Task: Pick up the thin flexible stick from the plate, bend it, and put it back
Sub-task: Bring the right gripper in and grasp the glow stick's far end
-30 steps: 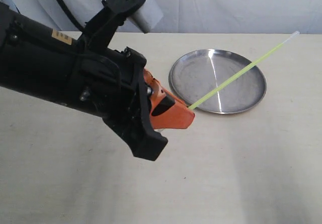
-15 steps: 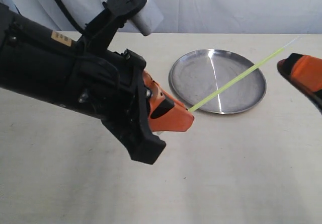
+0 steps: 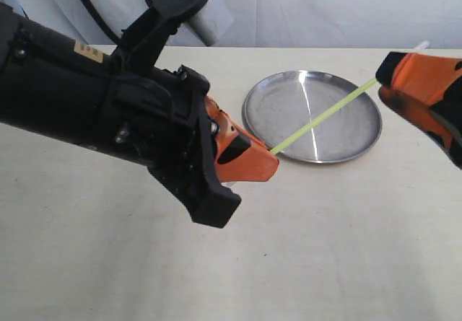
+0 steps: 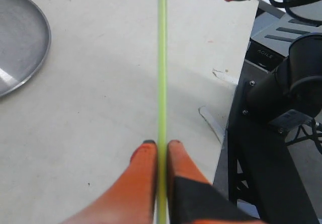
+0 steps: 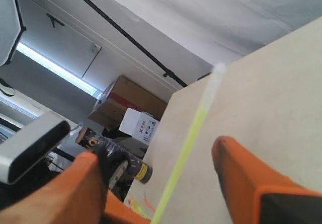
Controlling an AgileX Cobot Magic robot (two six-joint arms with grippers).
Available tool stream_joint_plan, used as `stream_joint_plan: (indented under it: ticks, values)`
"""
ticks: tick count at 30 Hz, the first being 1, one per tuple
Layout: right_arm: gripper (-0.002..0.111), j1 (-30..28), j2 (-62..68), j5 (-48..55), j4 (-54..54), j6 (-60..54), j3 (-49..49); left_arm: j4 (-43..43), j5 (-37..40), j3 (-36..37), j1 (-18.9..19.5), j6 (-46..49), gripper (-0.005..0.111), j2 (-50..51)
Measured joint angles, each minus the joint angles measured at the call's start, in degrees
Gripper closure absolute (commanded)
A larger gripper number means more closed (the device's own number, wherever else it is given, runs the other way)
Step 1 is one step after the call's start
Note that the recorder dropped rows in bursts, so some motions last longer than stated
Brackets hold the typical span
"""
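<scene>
Between left fingers (image 4: 143,183), stick (image 4: 162,83) (pinched tight)

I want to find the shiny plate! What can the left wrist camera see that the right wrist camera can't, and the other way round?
Only the left wrist view: the plate, and the left hand pinching the stick. Only the right wrist view: the stick's pale tip, a cardboard box and a long lamp. Both: the yellow-green stick and the pale table.
</scene>
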Motion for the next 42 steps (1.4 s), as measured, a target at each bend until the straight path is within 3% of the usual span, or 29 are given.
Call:
stream_joint_plan:
  ticks: [10,13,15,18,19,33,42]
  values:
    - [0.048,0.0,4.25,-3.86,0.21,-0.38,-2.14,0.0,-0.11,0.0,0.0,0.0,0.107,0.0]
    - [0.054,0.0,7.05,-3.92,0.21,-0.49,-2.14,0.0,0.25,0.0,0.0,0.0,0.107,0.0]
    - [0.063,0.0,7.73,-3.92,0.21,-0.6,-2.14,0.0,0.37,0.0,0.0,0.0,0.107,0.0]
    - [0.105,0.0,7.73,-3.82,0.21,-0.6,-2.14,0.0,0.6,0.0,0.0,0.24,0.107,0.0]
    - [0.108,0.0,7.73,-3.71,0.26,-0.6,-2.14,0.0,0.6,0.0,0.0,0.64,0.107,0.0]
    - [0.109,0.0,7.73,-2.31,1.52,-8.54,-2.28,-3.69,1.71,0.2,0.0,4.04,0.107,0.0]
    - [0.109,0.0,7.73,-3.58,0.53,-9.3,-2.28,-11.29,1.59,0.33,0.0,9.66,0.107,0.0]
